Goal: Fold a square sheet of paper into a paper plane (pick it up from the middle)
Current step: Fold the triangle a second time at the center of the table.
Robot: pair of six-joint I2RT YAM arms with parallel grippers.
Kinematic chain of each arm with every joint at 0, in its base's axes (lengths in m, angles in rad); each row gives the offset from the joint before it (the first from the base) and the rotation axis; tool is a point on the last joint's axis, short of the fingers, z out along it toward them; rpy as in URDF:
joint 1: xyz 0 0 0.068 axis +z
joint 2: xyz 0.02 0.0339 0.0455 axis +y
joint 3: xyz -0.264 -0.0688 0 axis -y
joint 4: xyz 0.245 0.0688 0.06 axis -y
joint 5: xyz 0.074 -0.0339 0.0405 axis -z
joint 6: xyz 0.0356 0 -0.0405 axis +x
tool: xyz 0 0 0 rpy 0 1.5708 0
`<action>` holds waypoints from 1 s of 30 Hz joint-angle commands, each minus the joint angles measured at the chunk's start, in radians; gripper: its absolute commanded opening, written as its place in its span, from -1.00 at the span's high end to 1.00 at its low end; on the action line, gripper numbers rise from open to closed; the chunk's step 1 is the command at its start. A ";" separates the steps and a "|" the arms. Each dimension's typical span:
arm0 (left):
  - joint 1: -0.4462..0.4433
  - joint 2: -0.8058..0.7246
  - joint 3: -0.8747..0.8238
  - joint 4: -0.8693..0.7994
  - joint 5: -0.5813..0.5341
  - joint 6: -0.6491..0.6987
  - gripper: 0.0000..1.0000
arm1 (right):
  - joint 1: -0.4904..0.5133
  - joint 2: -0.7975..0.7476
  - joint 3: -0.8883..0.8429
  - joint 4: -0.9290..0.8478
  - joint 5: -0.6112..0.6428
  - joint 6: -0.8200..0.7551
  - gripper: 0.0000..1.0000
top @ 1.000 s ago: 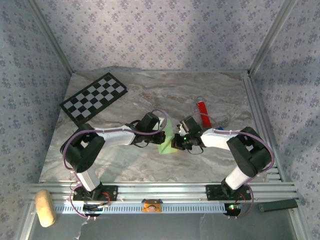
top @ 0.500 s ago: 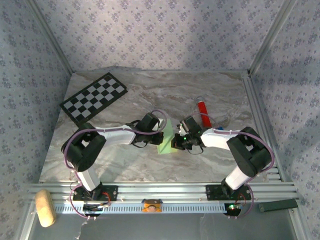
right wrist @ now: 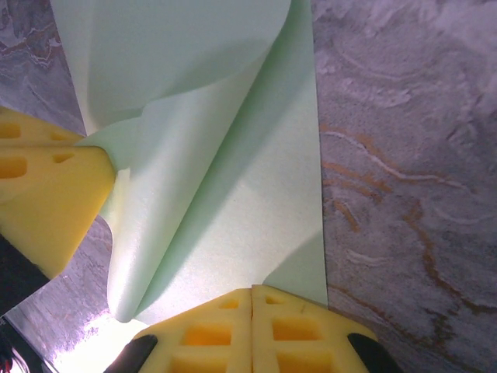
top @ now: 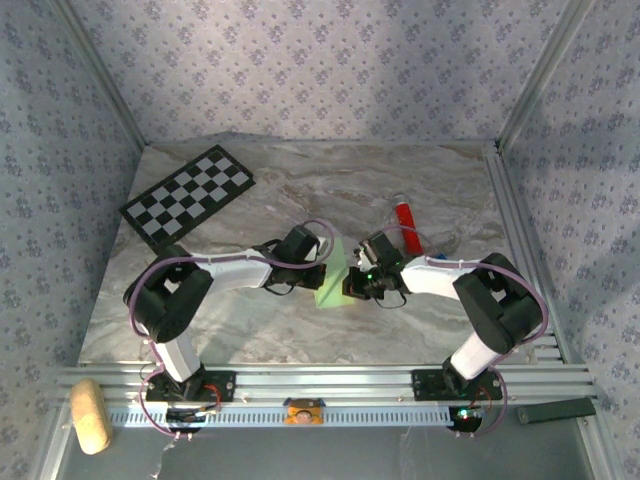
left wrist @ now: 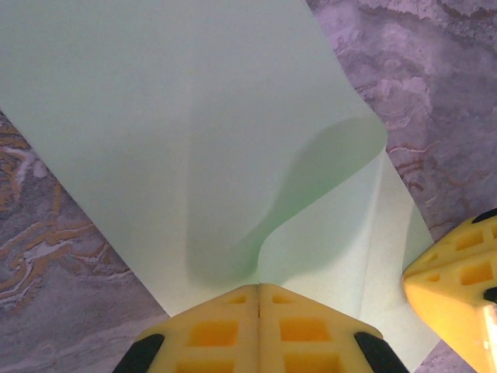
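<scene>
Grey marbled table [top: 250, 330]. Lying flat far left: checkerboard [top: 188, 196]. Right of centre, toward far side: red tube [top: 406, 218], well apart from checkerboard. At centre: green sheet [top: 332, 285], contact with tabletop unclear.

A robot lab test cell: a left arm [top: 215, 268] and a right arm [top: 478, 300] bolted to slotted aluminium rails [top: 330, 378] at the near edge of a marble-patterned worktop [top: 300, 180]. A black-and-white checkerboard [top: 188, 197] lies far left, with metal corner posts [top: 100, 75] framing walls [top: 320, 70] papered in purple floral print.
</scene>
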 commanded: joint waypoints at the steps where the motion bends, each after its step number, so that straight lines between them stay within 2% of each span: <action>1: 0.011 0.017 0.027 -0.018 -0.012 0.025 1.00 | -0.007 0.033 -0.004 -0.078 0.039 -0.015 0.86; 30: 0.039 0.015 -0.001 0.037 0.027 0.017 0.98 | -0.009 0.031 -0.003 -0.090 0.047 -0.017 0.86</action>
